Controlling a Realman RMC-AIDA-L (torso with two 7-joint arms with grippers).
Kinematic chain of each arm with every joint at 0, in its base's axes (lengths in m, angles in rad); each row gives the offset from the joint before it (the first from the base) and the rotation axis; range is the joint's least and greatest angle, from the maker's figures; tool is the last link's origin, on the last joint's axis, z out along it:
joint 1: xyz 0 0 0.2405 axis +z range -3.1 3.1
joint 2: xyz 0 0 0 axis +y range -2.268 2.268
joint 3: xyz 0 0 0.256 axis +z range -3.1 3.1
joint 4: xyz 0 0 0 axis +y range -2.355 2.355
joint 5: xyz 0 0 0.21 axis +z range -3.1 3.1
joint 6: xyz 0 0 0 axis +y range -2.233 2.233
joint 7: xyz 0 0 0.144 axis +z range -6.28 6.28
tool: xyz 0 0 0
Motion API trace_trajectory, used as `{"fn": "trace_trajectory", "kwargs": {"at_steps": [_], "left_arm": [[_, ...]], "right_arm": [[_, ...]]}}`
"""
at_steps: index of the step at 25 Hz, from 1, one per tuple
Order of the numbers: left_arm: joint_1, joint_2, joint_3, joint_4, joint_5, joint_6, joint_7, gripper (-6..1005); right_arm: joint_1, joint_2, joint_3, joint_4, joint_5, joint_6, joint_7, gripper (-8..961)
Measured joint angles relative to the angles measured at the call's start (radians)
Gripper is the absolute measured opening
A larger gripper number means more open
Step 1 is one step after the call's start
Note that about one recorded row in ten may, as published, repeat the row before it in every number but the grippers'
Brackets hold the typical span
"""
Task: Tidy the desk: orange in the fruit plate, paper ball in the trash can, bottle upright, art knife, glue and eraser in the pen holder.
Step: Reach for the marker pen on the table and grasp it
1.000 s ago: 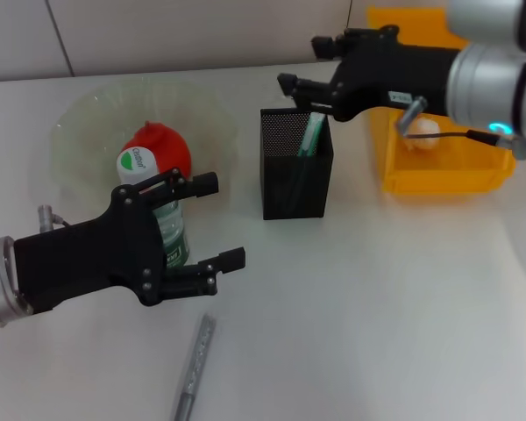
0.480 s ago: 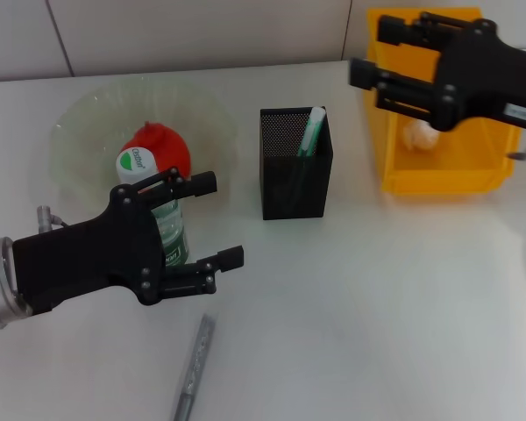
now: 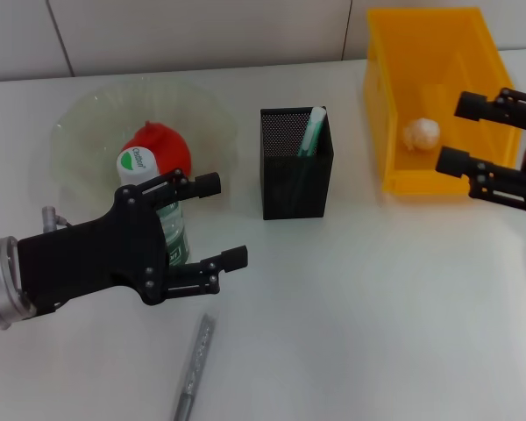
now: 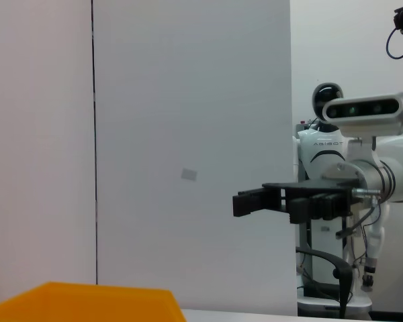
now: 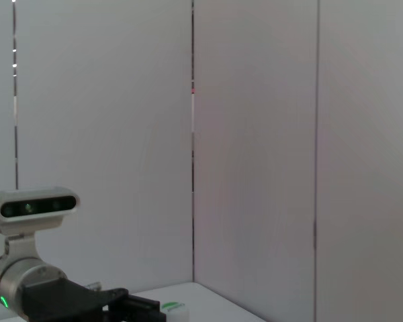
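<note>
The art knife (image 3: 194,369) lies flat on the white desk (image 3: 359,298), just below the left claw (image 3: 215,219), which hovers with its fingers spread and nothing between them. I judge the knife light, stiff and thin, so it is likely to skid on the smooth desk; a pinch across the middle of its narrow body looks safest, keeping away from the blade end, though which end that is I cannot tell. The bottle (image 3: 158,210) stands upright beside the fruit plate (image 3: 88,118), partly behind the left claw, so there is little room on that side. The pen holder (image 3: 295,162) stands nearby. The right claw (image 3: 478,140) hangs spread and empty by the trash can (image 3: 438,39), where the paper ball (image 3: 422,132) sits
</note>
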Motion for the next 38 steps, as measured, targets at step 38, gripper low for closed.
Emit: {"fn": "trace_trajectory", "kwargs": {"at_steps": [38], "left_arm": [[0.259,-0.001,0.016,0.441,0.253,-0.121,-0.436,860]], "right_arm": [[0.096,0.000,0.107,0.283,-0.025,-0.003,-0.136,790]]}}
